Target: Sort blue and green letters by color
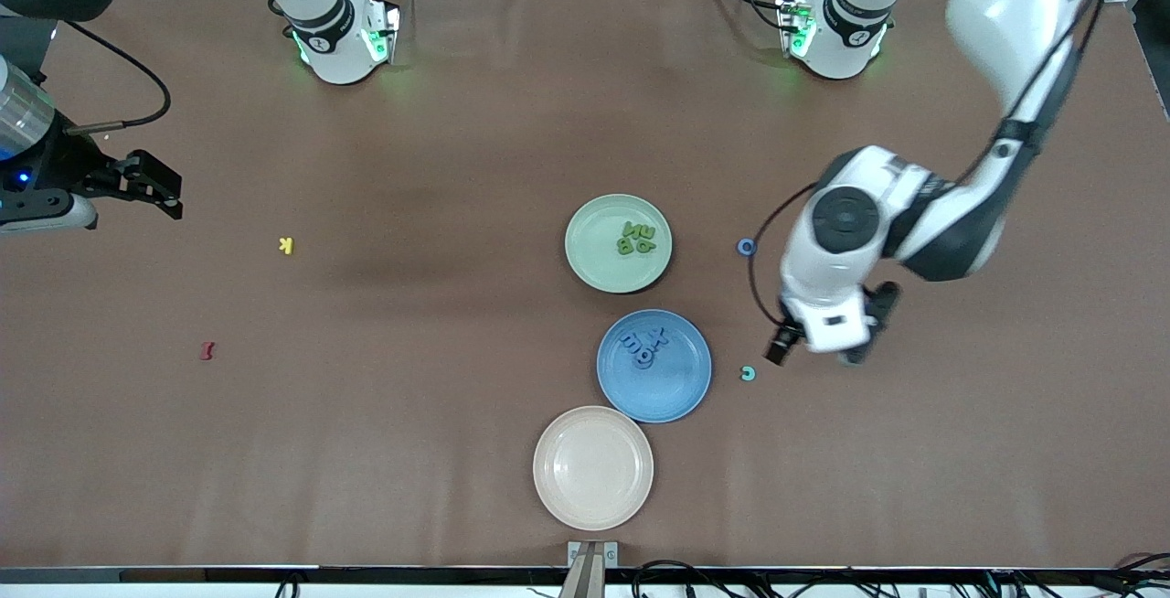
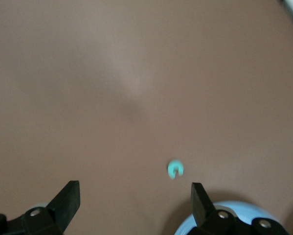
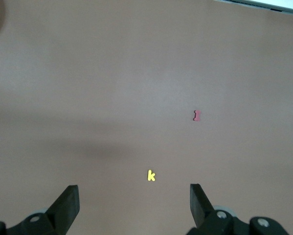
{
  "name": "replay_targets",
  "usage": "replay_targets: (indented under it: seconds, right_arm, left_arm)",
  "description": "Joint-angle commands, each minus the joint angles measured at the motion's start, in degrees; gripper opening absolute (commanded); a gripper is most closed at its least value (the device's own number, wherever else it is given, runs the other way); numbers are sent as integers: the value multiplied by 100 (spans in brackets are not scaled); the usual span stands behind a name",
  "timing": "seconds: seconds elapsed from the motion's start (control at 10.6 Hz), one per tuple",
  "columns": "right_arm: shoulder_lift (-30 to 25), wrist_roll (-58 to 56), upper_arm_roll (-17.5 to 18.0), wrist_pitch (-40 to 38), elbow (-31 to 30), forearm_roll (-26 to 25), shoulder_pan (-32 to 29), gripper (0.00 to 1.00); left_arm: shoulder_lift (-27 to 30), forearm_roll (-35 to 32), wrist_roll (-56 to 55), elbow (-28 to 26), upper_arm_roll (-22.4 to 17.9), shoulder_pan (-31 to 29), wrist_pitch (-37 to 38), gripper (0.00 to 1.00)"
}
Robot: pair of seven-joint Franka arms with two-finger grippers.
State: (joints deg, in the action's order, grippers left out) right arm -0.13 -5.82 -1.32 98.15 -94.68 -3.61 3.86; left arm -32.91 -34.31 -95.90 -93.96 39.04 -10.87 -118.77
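Over bare table beside blue plate [image 1: 654, 366], left gripper [image 1: 813, 347] moves fast, fingers spread wide, empty, teal C-piece [image 1: 749, 373] still lying below. C too small for long axis; opening direction unclear. Blue ring [image 1: 746, 247] lies loose beside green plate [image 1: 618, 242]. Sorted letters already fill matching plates. Right gripper [image 1: 151, 186] waits, wide open, empty.

Three plates [image 1: 619, 214] in a row mid-counter [image 1: 411, 397]; letters [image 1: 636, 239] on the two farther from camera; nearest one bare.
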Motion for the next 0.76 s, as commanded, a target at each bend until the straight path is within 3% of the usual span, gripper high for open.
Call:
replay_targets:
  seconds: [0.0,0.19,0.38,0.66]
  right_arm:
    - [-13,54,18,-42,46,-70,1,100]
    - [-13,54,18,-42,46,-70,1,100]
    - [-13,54,18,-42,46,-70,1,100]
    - [-13,54,18,-42,37,-70,1,100]
  left_arm:
    - [566,250,-42,52,60,-100,555,100]
    - [1030,258,45,71,208,-177,959,100]
    - [1295,705,578,71,315,-336,1477,100]
    - [1637,1048,1299,-270,262,-433,1559,100]
